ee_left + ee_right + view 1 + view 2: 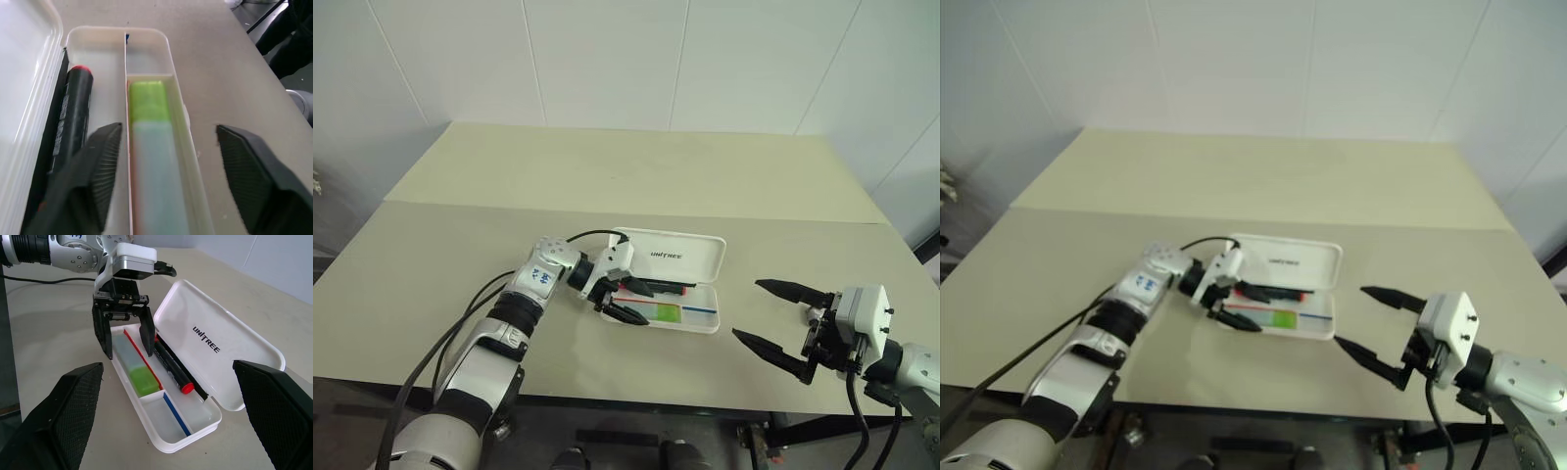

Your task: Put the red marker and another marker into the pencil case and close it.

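Left gripper (123, 340): fingers spread, holding nothing, straddling the green highlighter (134, 367).
Red marker (172, 365): beside its inner finger, in the pencil case (195, 428).
Right gripper (781, 325): wide open, empty.

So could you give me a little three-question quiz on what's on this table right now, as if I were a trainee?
1. True or false: the white hard plastic pencil case has its lid shut.
2. Which item lies between the left gripper's spread fingers: (a) the slim red-and-black marker, (b) the stubby mint highlighter with a green cap?
3. Fill in: the right gripper is ____ and holds nothing.

Key
1. False: the lid stands open.
2. (b): it lies in the case's outer compartment; the red marker lies beside the hinge.
3. open.
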